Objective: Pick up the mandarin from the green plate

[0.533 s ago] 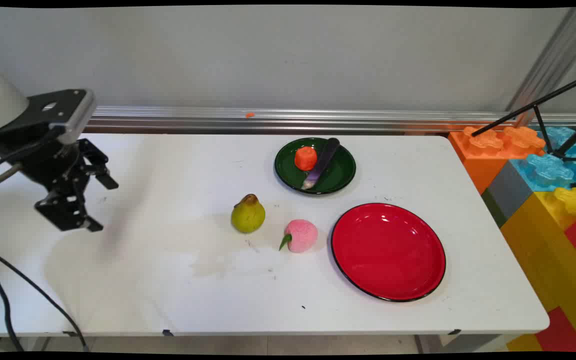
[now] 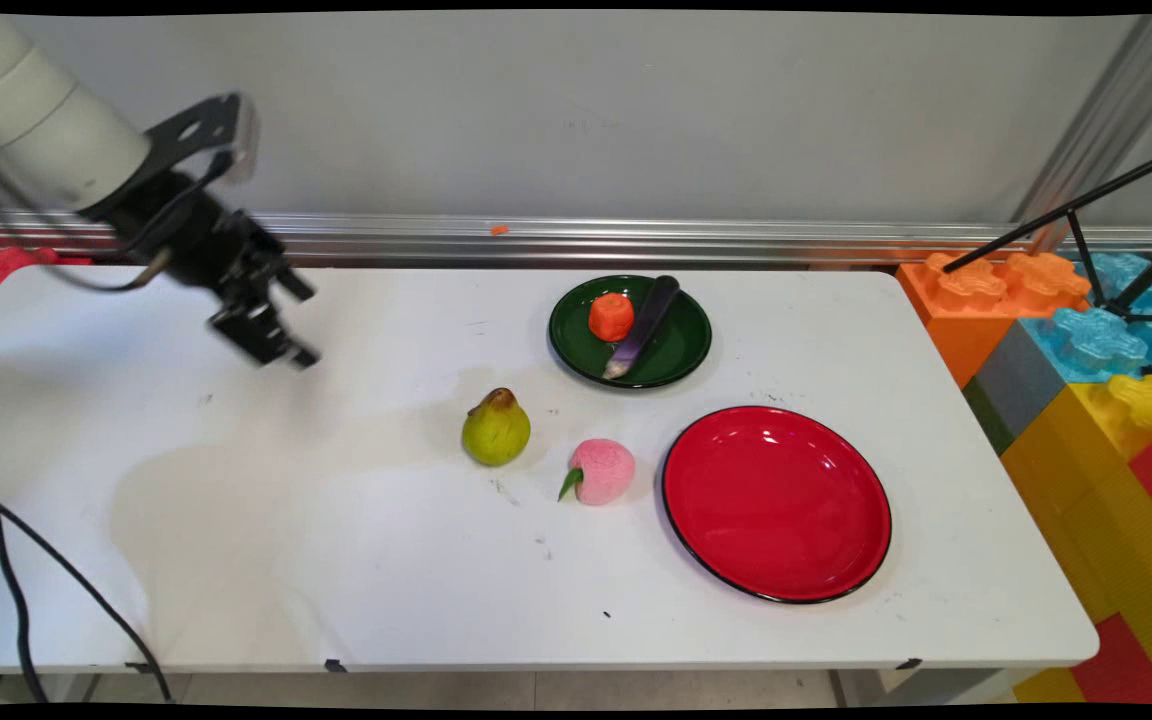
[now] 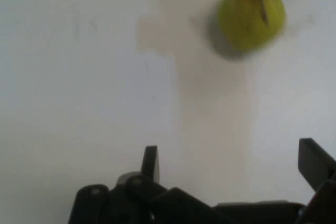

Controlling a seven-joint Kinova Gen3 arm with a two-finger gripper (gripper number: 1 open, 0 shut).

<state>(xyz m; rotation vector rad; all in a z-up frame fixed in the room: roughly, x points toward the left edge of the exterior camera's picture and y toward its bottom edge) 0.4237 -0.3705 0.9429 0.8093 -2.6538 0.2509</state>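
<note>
Black claw (image 2: 281,325) wide open, empty, above bare white worktop (image 2: 236,520), well apart from green pear (image 2: 496,428); pink peach (image 2: 601,471) between pear and red plate (image 2: 776,503).

So on my feed there's a white table (image 2: 236,560) with a green pear (image 2: 496,428) standing upright about mid-table, and a pink peach (image 2: 602,471) with a little green leaf just to its right, near but not touching. Right of the peach sits a big red plate (image 2: 776,503). Farther back is a smaller dark green plate (image 2: 681,350) holding an orange carrot piece (image 2: 611,316) and a purple eggplant (image 2: 644,326) lying diagonally beside it. Off the table's right end I can see big toy blocks (image 2: 1086,400) in orange, blue, yellow and red, plus a black tripod (image 2: 1086,215).
</note>
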